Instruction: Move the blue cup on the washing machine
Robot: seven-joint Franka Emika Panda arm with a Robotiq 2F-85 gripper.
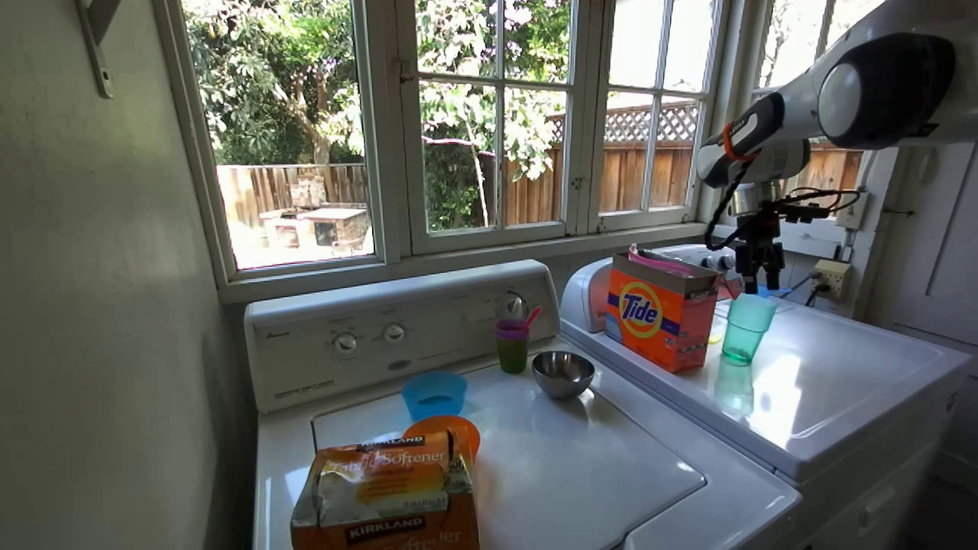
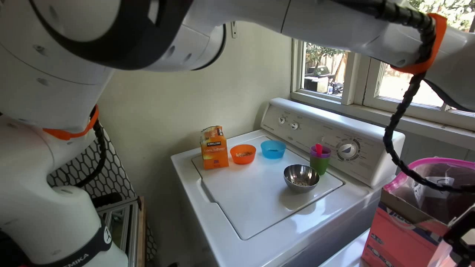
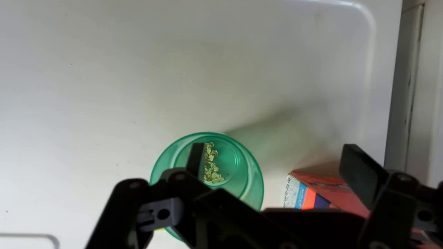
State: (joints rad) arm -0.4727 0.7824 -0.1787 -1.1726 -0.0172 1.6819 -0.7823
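Observation:
The blue cup (image 1: 747,330), a translucent teal tumbler, stands upright on the glossy white appliance beside the orange detergent box. In the wrist view the cup (image 3: 226,157) is seen from above with some flakes in its bottom. It is out of view in the other picture. My gripper (image 1: 760,276) is open and empty above the cup. In the wrist view my gripper (image 3: 273,150) has one finger over the cup's mouth and the other over the detergent box. The washing machine (image 1: 565,466), white with a raised dial panel, also shows in an exterior view (image 2: 256,204).
The orange detergent box (image 1: 661,313) stands close to the cup. On the washing machine are a steel bowl (image 2: 301,178), a low blue dish (image 2: 273,150), an orange bowl (image 2: 243,155), a fabric softener box (image 2: 215,150) and stacked green and purple cups (image 2: 320,163). Windows stand behind.

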